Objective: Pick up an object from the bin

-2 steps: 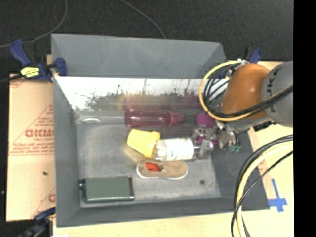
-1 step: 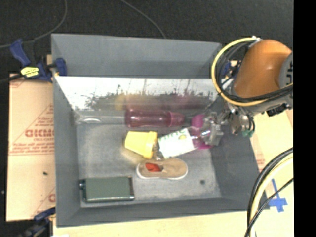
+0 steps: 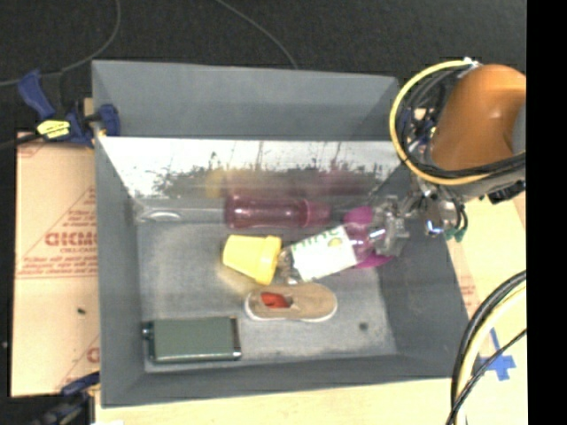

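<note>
My gripper is low at the right side of the bin, against the magenta end of a white bottle with a green label. That bottle lies tilted, its magenta cap pointing right toward the gripper. A yellow cup lies on its side just left of the bottle. Along the back wall rests a dark magenta bottle, also on its side.
A beige shoe-shaped thing with a red patch lies in front of the white bottle. A dark green flat box sits in the front left corner. The arm with its orange cover and cables hangs over the bin's right rim.
</note>
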